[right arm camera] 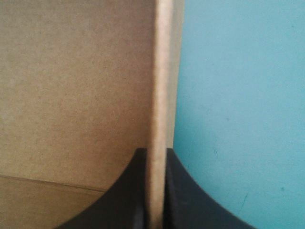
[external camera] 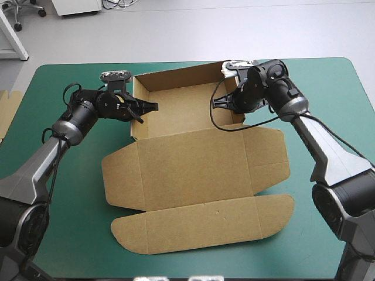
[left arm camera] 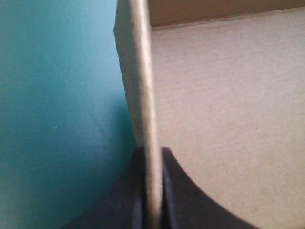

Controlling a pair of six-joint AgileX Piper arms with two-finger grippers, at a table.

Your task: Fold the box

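Observation:
The brown box (external camera: pixel 193 158) lies mid-table with its far half raised into a tray and its lid and flaps flat toward the near edge. My left gripper (external camera: pixel 142 108) is shut on the tray's left wall, whose top edge (left arm camera: pixel 145 95) runs straight between the black fingers (left arm camera: pixel 178 191). My right gripper (external camera: pixel 225 100) is shut on the right wall; that wall's edge (right arm camera: pixel 161 95) passes between its fingers (right arm camera: pixel 186 191). The tray's inner floor (left arm camera: pixel 228 119) shows beside the left wall, and board (right arm camera: pixel 71 86) fills the inner side of the right wall.
The teal-green cover (external camera: pixel 58 222) lies bare around the box on the near left and right. A strip of more brown board (external camera: pixel 6 111) shows at the table's left edge. The rounded lid flap (external camera: pixel 205 225) reaches toward the near edge.

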